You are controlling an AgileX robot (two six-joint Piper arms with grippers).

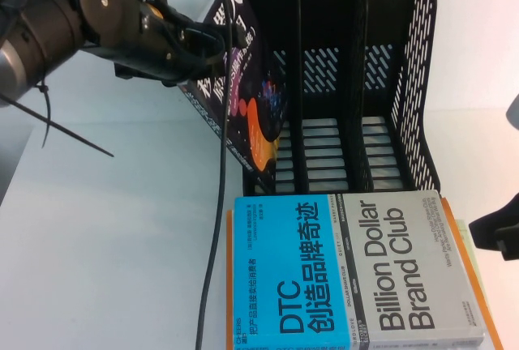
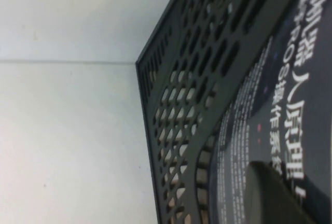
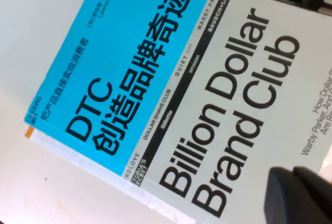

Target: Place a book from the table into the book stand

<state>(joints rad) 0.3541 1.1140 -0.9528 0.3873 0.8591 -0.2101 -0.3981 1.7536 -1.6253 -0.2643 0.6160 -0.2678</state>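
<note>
My left gripper (image 1: 212, 46) is shut on the upper edge of the dark navy book (image 1: 255, 99), which has white Chinese title text and orange and purple blobs. It holds the book tilted, off the white table (image 1: 105, 245). The book's lower corner is at the front of the leftmost slot of the black book stand (image 1: 349, 66). In the left wrist view one finger (image 2: 270, 193) presses on the book's cover (image 2: 295, 105), beside the stand's perforated side (image 2: 192, 94). My right gripper (image 1: 496, 235) is at the right edge, shut and empty, and shows in its wrist view (image 3: 298, 193).
The blue-and-grey "Billion Dollar Brand Club" book (image 1: 357, 269) lies flat in front of the stand, on top of other books with orange edges; it also fills the right wrist view (image 3: 155, 105). A black cable (image 1: 217, 228) hangs from the left arm across the table.
</note>
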